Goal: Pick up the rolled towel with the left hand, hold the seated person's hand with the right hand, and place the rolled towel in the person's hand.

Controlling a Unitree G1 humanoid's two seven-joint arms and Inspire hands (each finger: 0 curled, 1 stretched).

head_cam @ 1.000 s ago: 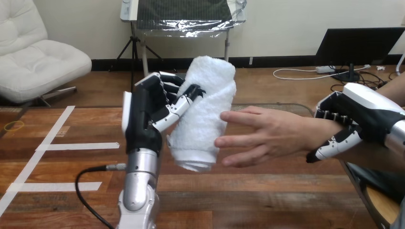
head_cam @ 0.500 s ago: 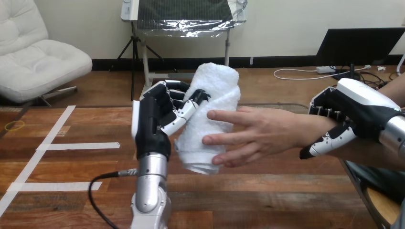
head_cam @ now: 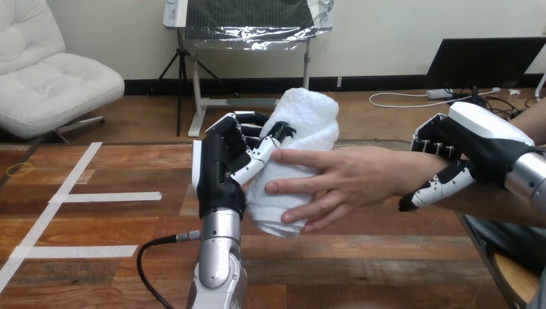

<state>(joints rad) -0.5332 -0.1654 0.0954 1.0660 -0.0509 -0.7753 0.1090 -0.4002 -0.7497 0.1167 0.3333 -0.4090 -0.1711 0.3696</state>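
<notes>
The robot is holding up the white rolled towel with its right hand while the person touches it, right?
Not quite. In the head view the left hand holds up the rolled towel while the person's hand touches it. The right hand is curled round the person's wrist.

Mounted on the robot's head. Faces forward and down across the desk [head_cam: 360, 257]. Sits close behind the raised left hand [head_cam: 216, 170] at centre, and near the right hand [head_cam: 480, 138] by the right edge.
</notes>
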